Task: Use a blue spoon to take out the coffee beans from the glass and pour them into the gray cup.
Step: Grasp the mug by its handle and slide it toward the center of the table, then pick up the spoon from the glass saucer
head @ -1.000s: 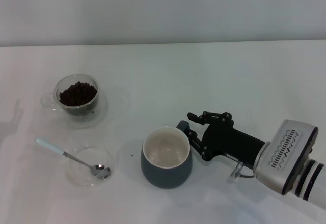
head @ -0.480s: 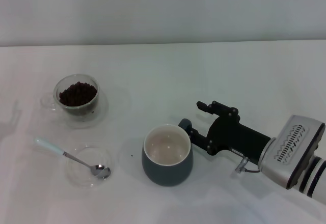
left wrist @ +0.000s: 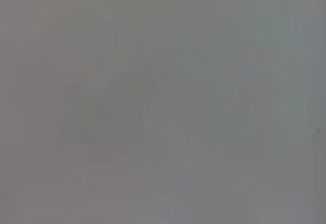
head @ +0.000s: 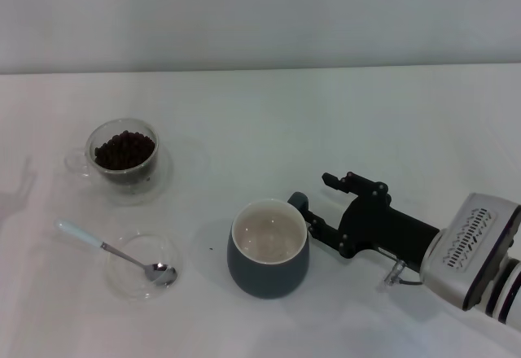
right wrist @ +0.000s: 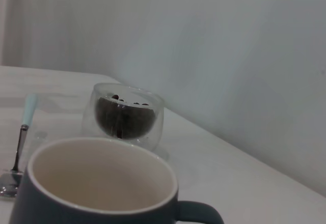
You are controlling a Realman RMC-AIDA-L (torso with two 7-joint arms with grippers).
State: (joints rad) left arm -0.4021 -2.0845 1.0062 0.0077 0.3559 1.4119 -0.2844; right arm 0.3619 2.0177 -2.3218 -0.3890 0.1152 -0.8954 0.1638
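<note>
Right gripper (head: 319, 203) beside cup (head: 267, 248), fingers spread at its handle; judged: release cleanly, spoon (head: 114, 252) untouched.

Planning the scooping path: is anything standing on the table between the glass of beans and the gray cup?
Nothing visible does. The table between the glass and the gray cup is bare. The blue spoon lies off that line, and the right gripper is beyond the cup's handle.

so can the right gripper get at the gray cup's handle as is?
Probably yes. The right gripper is open beside the gray cup, whose handle points toward it, with nothing between them.
</note>
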